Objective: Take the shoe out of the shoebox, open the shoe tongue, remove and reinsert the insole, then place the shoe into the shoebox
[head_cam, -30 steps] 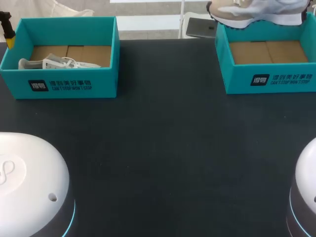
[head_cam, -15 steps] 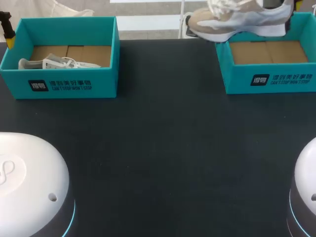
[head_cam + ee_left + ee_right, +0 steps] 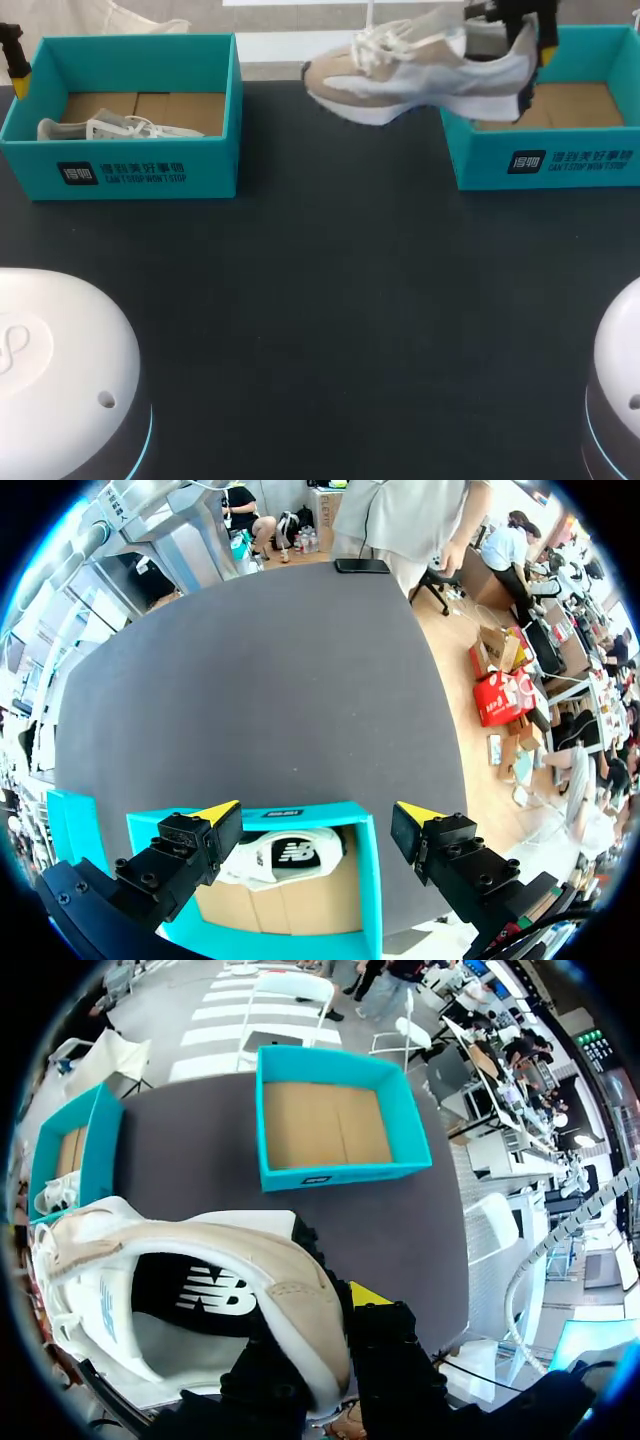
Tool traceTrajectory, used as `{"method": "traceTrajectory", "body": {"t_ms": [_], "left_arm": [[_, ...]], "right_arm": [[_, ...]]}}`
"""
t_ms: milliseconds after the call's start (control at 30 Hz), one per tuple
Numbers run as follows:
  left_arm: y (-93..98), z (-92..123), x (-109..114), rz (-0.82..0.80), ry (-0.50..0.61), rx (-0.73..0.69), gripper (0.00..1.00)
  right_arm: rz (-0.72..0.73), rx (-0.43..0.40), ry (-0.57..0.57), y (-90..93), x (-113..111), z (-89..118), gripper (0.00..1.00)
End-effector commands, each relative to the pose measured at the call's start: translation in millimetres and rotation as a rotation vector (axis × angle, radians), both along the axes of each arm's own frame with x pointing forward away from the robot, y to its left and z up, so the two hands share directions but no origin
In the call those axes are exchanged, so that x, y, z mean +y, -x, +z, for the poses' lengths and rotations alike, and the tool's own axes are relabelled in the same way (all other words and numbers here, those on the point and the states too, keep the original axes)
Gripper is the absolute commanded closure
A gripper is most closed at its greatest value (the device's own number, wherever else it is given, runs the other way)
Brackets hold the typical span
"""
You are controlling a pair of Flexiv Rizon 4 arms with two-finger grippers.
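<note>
A beige-and-white sneaker (image 3: 420, 75) hangs in the air over the table, its toe pointing left and its heel above the left wall of the right teal shoebox (image 3: 545, 160). My right gripper (image 3: 527, 40) is shut on the heel collar. In the right wrist view the gripper (image 3: 330, 1340) pinches the heel of the sneaker (image 3: 200, 1290), and the empty shoebox (image 3: 335, 1125) lies ahead. My left gripper (image 3: 318, 815) hovers open above the left shoebox (image 3: 365, 870), which holds a second white shoe (image 3: 285, 855). Its finger (image 3: 18, 70) shows at the far left.
The left teal shoebox (image 3: 130, 165) stands at the back left with the white shoe (image 3: 110, 128) lying inside. The two white arm bases (image 3: 60, 370) (image 3: 620, 390) fill the near corners. A dark phone (image 3: 362, 566) lies near one table edge.
My right gripper has carried the sneaker left, from above the right shoebox's back rim out over the table. The left arm has not moved.
</note>
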State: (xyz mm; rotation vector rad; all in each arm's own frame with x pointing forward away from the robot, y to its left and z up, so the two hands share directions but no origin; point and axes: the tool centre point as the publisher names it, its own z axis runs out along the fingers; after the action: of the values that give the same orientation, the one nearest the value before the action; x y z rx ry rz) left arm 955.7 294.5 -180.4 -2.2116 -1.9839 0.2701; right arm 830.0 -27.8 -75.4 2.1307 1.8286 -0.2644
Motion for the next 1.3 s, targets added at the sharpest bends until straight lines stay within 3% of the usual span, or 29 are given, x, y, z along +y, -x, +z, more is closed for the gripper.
{"method": "traceTrajectory", "body": {"t_ms": [33, 800, 1033, 1300], "left_arm": [[0.3, 1, 1, -0.001, -0.002, -0.001, 0.00], [0.3, 1, 1, -0.001, -0.002, -0.001, 0.00], [0.3, 1, 1, -0.001, -0.002, -0.001, 0.00], [0.3, 1, 1, -0.001, -0.002, -0.001, 0.00]], "right_arm": [[-0.008, 0.005, 0.026, 9.6, 13, 3, 1.00], [-0.008, 0.005, 0.026, 9.6, 13, 3, 1.00], [0.021, 0.028, -0.012, 50.0, 31, -38, 1.00], [0.023, 0.058, -0.024, 94.9, 47, -64, 1.00]]}}
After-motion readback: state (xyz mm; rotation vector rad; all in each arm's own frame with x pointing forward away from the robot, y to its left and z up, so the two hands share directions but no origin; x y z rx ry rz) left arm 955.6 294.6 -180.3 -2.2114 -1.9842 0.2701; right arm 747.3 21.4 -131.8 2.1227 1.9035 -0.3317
